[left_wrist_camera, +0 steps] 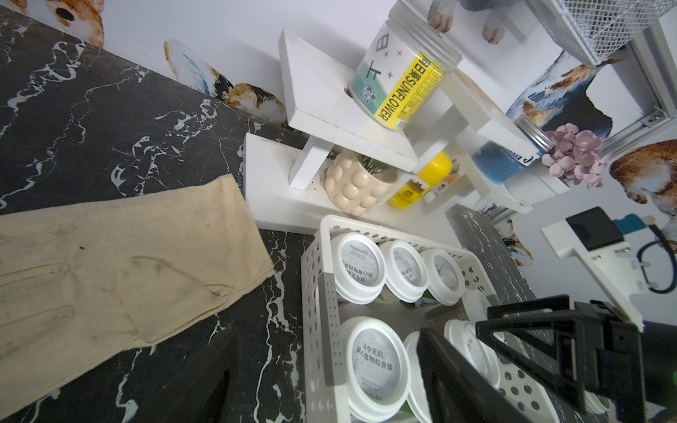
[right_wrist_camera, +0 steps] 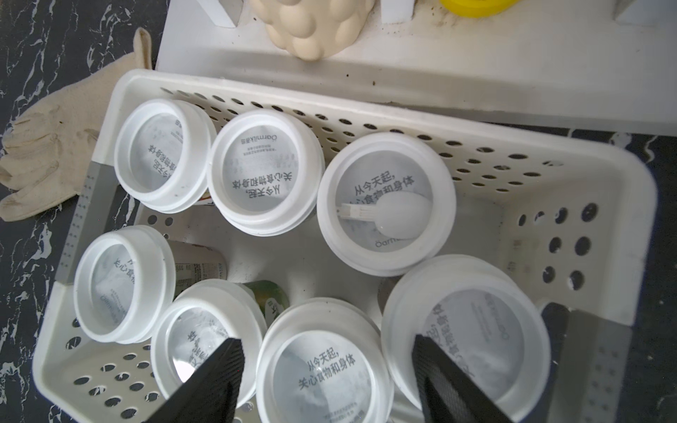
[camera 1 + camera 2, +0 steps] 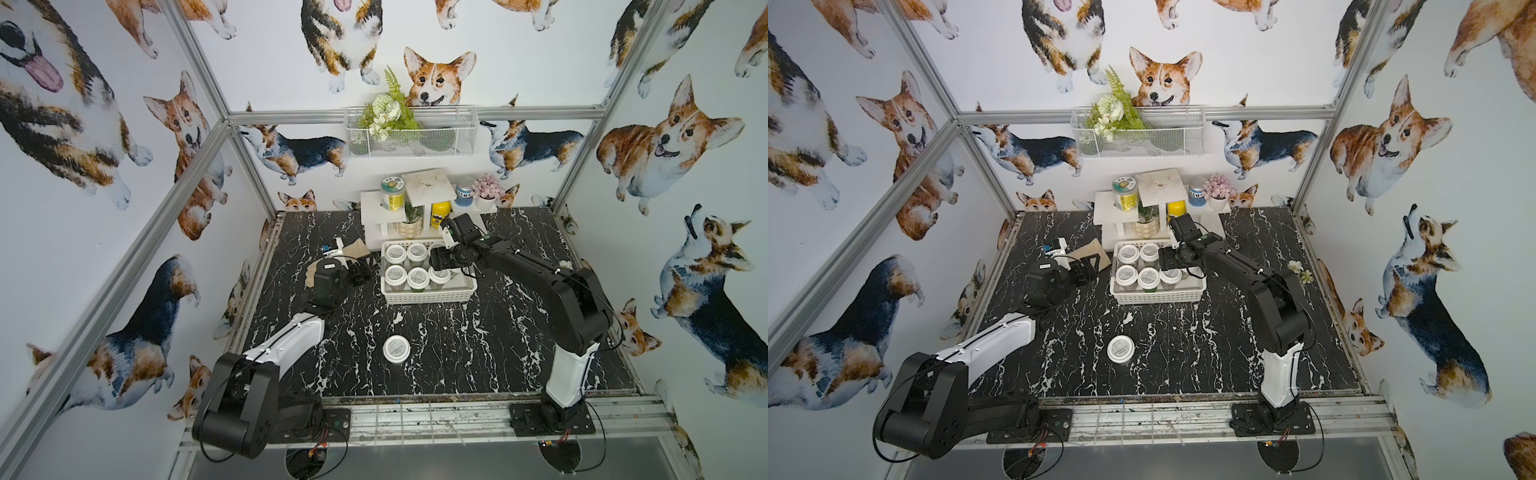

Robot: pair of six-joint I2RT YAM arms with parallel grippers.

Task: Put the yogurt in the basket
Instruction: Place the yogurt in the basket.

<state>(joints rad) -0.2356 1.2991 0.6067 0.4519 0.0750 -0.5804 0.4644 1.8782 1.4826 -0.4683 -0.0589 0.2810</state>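
The white perforated basket (image 3: 428,296) (image 3: 1158,296) stands in front of the shelf and holds several yogurt jars with white lids (image 2: 263,172). My right gripper (image 2: 326,381) (image 3: 440,261) hangs over the basket, open. Its two black fingers straddle one jar (image 2: 322,366) with a gap on each side and overlap the neighbouring lids. One more yogurt jar (image 3: 396,348) (image 3: 1120,348) stands alone on the black marble table, nearer the front. My left gripper (image 1: 337,395) (image 3: 361,270) is open and empty beside the basket's left wall (image 1: 315,311).
A beige glove (image 1: 110,274) lies on the table left of the basket. Behind it a white stepped shelf (image 3: 382,203) carries a sunflower-label jar (image 1: 399,80), a yellow bottle (image 3: 440,212), a blue can and a cream pot (image 2: 315,25). A wire basket with flowers (image 3: 411,133) hangs on the back wall.
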